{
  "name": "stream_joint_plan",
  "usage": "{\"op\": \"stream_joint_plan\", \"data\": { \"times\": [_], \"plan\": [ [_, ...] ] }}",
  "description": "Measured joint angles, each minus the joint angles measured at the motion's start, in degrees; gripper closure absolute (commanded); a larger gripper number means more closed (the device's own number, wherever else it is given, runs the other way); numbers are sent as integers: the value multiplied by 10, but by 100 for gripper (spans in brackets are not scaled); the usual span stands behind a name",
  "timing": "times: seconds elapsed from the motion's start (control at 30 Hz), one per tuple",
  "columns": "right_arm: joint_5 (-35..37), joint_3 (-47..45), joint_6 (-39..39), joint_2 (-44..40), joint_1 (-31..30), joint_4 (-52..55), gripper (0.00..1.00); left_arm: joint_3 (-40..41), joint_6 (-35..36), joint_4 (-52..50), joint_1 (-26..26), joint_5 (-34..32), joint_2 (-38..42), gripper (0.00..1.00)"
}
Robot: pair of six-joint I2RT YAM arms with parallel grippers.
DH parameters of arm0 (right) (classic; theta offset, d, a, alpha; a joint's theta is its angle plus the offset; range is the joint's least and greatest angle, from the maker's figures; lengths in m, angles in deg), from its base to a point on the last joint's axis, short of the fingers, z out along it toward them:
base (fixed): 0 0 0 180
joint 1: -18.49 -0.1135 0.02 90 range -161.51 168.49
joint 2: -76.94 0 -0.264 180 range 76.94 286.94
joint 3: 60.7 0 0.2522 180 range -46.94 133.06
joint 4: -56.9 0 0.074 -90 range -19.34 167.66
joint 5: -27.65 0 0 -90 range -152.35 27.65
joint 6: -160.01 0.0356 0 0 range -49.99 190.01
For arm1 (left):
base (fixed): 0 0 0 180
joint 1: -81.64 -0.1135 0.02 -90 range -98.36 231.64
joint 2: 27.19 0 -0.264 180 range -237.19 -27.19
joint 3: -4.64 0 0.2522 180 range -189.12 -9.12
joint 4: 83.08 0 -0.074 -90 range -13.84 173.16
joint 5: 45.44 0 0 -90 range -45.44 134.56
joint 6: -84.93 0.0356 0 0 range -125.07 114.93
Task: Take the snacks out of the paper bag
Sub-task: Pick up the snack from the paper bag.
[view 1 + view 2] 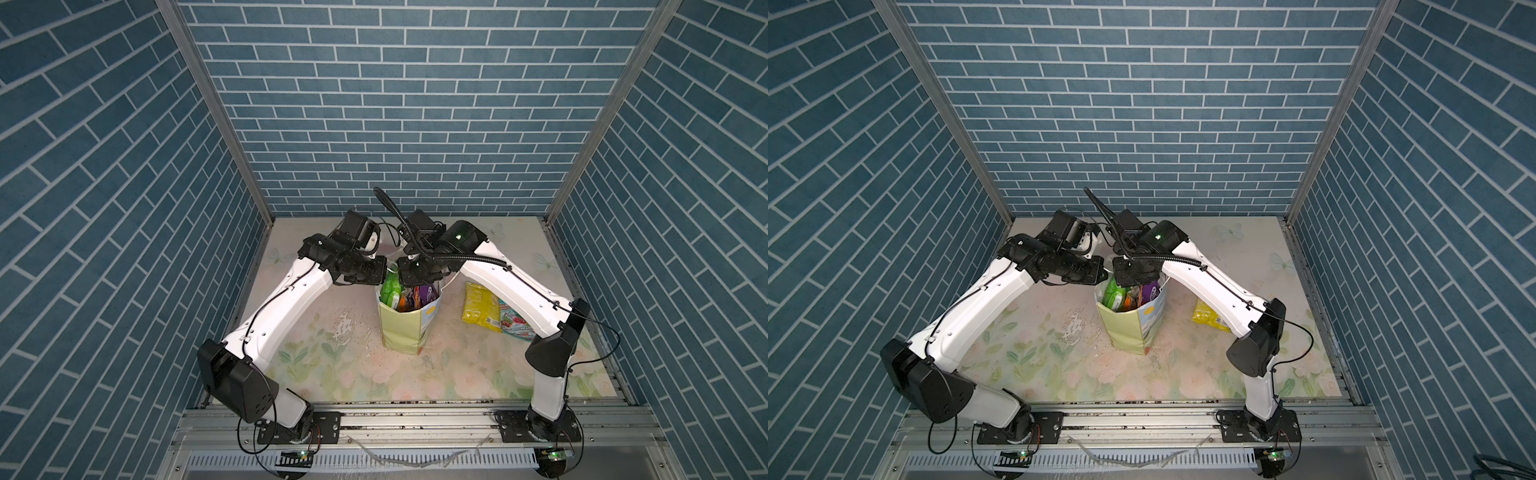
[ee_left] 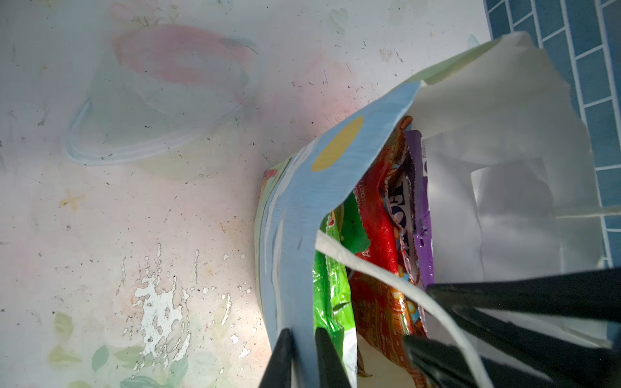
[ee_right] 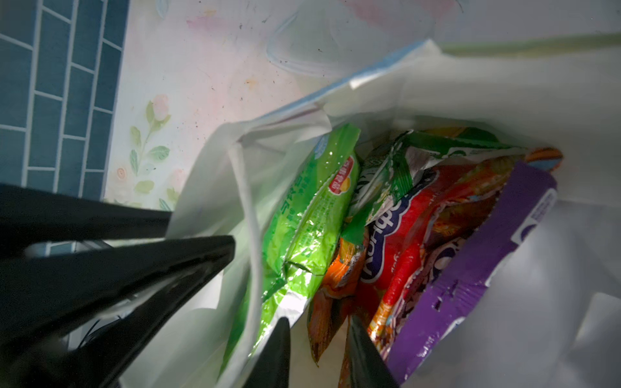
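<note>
Unpacking step: paper bag [image 1: 401, 328] stands upright mid-tabletop [image 1: 332, 365], both hands at its mouth.
Left hand [image 2: 302, 332] is clenched on the bag's printed rim. Right hand [image 3: 319, 320] hangs inside, released, fingers astride the orange packet [image 3: 336, 278]. Next, I'd say: close, then lift straight up. Five snacks inside: orange, green Lay's [image 3: 302, 228], small green [image 3: 386, 178], red [image 3: 403, 228], purple [image 3: 487, 262]. Two lie outside: yellow [image 1: 480, 305], teal-white [image 1: 515, 324].
</note>
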Motion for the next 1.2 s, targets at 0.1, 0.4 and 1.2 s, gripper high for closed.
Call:
{"op": "stream_joint_plan", "data": {
  "times": [0.1, 0.4, 1.2],
  "plan": [
    [8, -19, 11, 0, 0, 0, 70, 6, -5, 0, 0, 9, 4, 85],
    [40, -53, 33, 0, 0, -41, 72, 16, -4, -5, 0, 18, 14, 85],
    [87, -64, 50, 4, 11, -117, 75, 0, 18, -21, -12, 30, 9, 84]
  ]
}}
